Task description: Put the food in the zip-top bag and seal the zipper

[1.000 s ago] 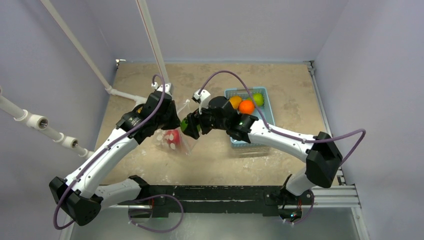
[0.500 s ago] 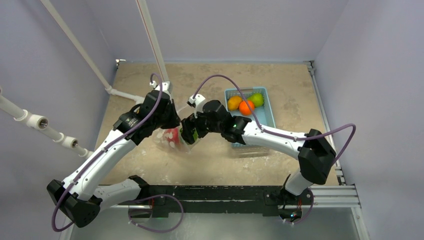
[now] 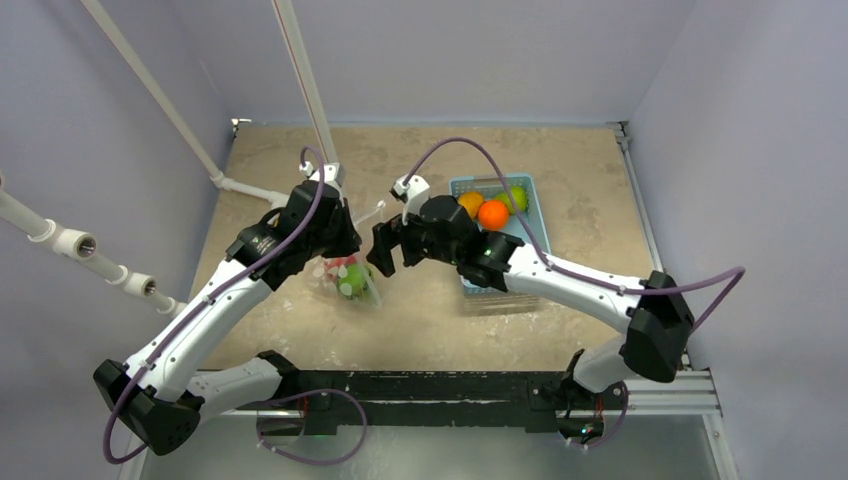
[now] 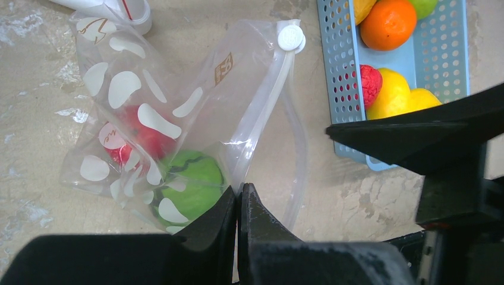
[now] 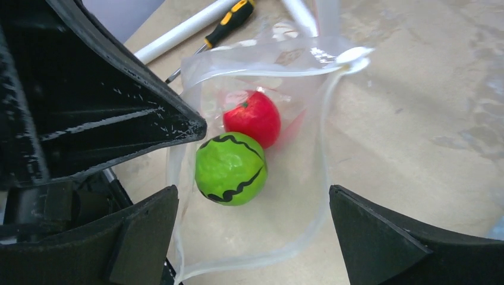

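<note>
1. the left gripper (image 4: pixel 239 193) is clamped shut on the middle of one lip of the zipper (image 4: pixel 267 113), holding the zip-top bag (image 4: pixel 196 119) up off the table left of centre with its mouth gaping.
2. the right gripper (image 5: pixel 255 237) hangs at that mouth, fingers spread wide and empty; a green fruit (image 5: pixel 230 168) and a red fruit (image 5: pixel 252 117) lie inside the bag.
3. more food, including an orange fruit (image 4: pixel 388 24) and a yellow fruit (image 4: pixel 395 92), waits in the blue basket (image 4: pixel 347 71) just right of the bag.
4. the likely step is fetching the next piece. the right arm would do best to lift clear before swinging right, so that its fingers do not snag the thin film.
5. the left pinch should hold firm, or the mouth may sag shut.
</note>
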### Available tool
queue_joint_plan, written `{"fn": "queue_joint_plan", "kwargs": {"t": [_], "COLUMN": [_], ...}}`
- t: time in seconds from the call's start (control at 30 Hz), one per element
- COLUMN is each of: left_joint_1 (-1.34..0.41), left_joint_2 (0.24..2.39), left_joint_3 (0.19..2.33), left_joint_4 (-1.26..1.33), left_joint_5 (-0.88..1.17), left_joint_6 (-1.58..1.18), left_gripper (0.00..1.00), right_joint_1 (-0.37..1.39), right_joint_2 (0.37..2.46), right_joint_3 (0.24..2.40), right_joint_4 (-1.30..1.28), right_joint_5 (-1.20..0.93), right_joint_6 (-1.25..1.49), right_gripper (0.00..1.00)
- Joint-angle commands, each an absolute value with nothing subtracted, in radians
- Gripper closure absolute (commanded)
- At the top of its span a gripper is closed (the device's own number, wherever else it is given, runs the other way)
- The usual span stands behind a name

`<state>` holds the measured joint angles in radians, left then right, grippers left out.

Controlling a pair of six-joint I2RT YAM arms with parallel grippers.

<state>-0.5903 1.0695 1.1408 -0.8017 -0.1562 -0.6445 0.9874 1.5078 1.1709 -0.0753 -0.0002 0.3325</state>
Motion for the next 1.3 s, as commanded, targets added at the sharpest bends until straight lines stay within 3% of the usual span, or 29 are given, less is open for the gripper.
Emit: {"fn": "queue_joint_plan", "kwargs": {"t": [0.0,0.37,0.57,0.9,1.27], "left_joint_1": [-0.590,-0.590,-0.591,-0.591,-0.591], "left_joint_2": [1.057,1.054,1.054,1.047,1.019], "left_joint_3": [1.163,1.157,1.154,1.144,1.130], "left_joint_4": [-0.769,-0.764,-0.758,-0.753,-0.754], "left_joint_5": [-0.149,-0.153,-0.151,-0.143,-0.152], "left_joint_6": [-0.652,-0.643,-0.631,-0.601,-0.572], "left_gripper": [1.00,1.00,1.00,1.00,1.00], "right_joint_1": [0.985,0.831,0.768,0.665,0.605], "right_joint_2": [1.422,1.334,1.322,1.360,1.418], "right_joint_3": [1.184,1.167,1.142,1.089,1.029], "right_joint_4": [-0.128,-0.279,-0.338,-0.380,-0.367], "right_joint_5": [0.144,0.262,0.297,0.322,0.322], "right_joint_6": [0.364,0.437,0.476,0.547,0.657], "right_gripper": [0.01,0.07,0.15,0.28,0.33]}}
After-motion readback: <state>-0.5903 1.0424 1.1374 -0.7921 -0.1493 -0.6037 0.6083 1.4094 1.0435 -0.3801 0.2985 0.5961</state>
